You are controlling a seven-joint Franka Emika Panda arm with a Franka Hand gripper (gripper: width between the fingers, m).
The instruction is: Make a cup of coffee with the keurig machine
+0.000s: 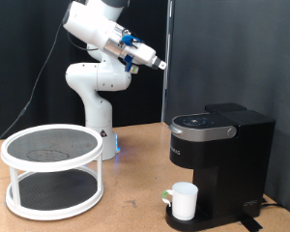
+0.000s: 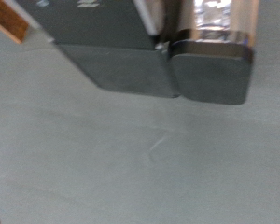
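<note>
The keurig machine (image 1: 220,145), black and boxy with its lid down, stands on the wooden table at the exterior view's right. The cup (image 1: 185,201), small and white, sits on the machine's drip tray under the spout. My gripper (image 1: 158,64) is high in the air, up and to the left of the machine in the exterior view, touching nothing and with nothing visible between its fingers. The wrist view is blurred. It shows the black machine (image 2: 131,56) with a silver-rimmed part (image 2: 215,23) against a grey surface, and no fingers.
A white round two-tier stand (image 1: 52,170) with dark mesh shelves stands on the table at the exterior view's left. The robot's white base (image 1: 99,116) is behind it. A black curtain hangs at the back.
</note>
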